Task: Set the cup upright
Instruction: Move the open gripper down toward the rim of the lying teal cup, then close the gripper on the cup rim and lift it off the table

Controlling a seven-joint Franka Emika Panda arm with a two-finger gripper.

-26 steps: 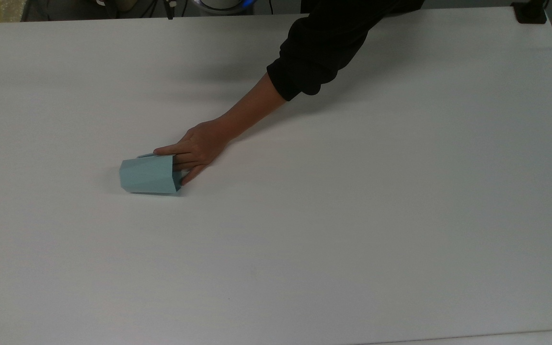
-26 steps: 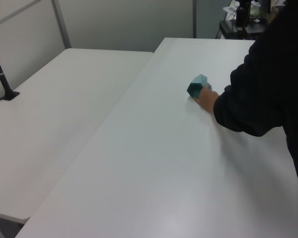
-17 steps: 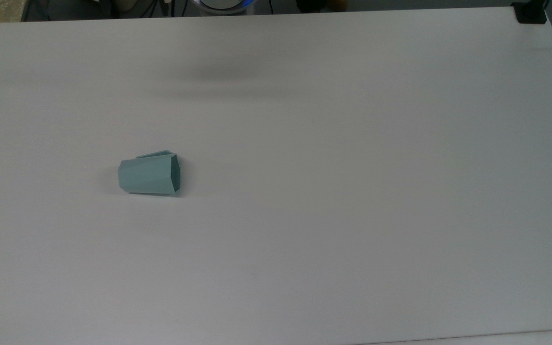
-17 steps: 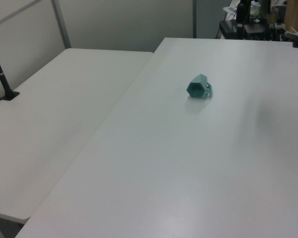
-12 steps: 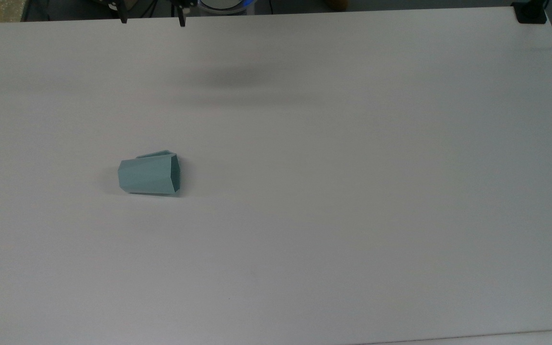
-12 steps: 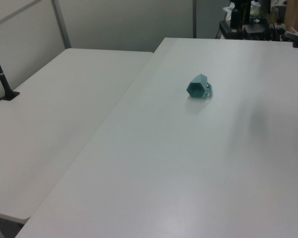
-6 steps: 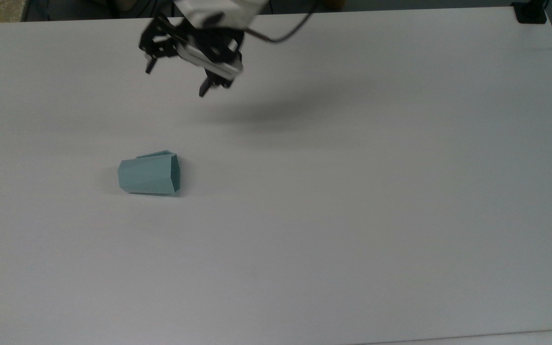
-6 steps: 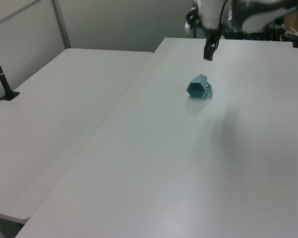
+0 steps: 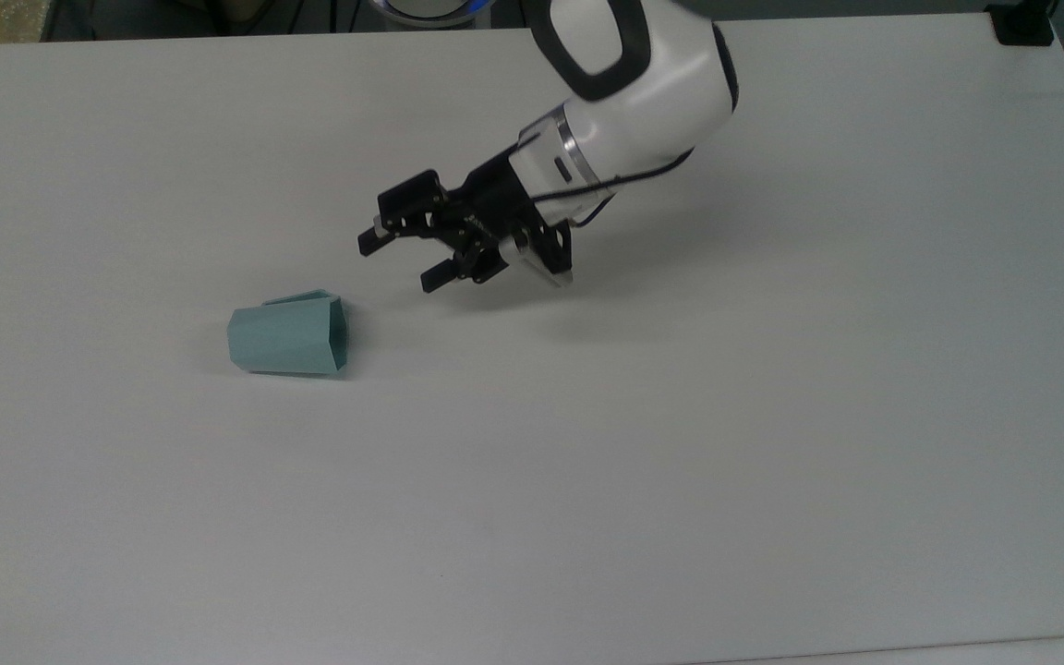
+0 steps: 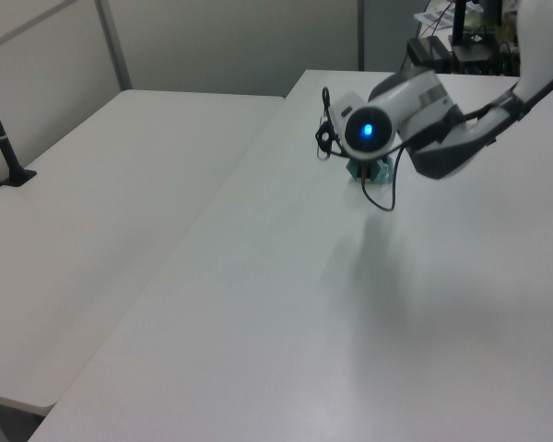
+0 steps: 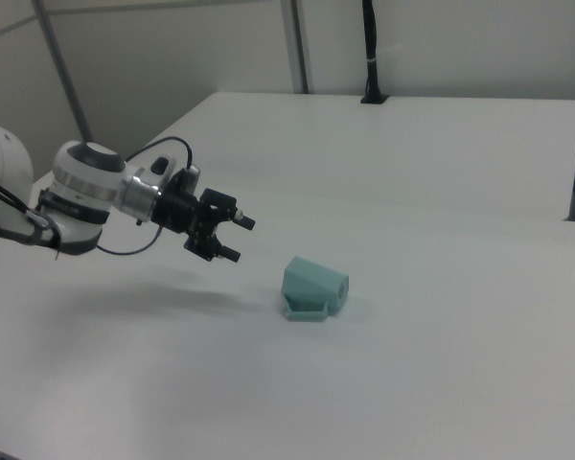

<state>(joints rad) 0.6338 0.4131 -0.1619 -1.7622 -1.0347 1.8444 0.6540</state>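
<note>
While the wide white worktop [image 9: 772, 443] carries just one thing, the white robot arm [image 9: 629, 88] has come in from the top view's far edge and now reaches low over the surface. Its black two-finger tool [image 9: 400, 259] has the fingers apart, nothing between them, and points towards the small pale teal-blue faceted cup [image 9: 288, 336]. The cup lies on its side, mouth turned to the top view's right, i.e. facing the tool, w/ the handle on the far side. Tool and cup are near but not touching. So the approach is probably almost done; grasp and uprighting are not yet started.
</note>
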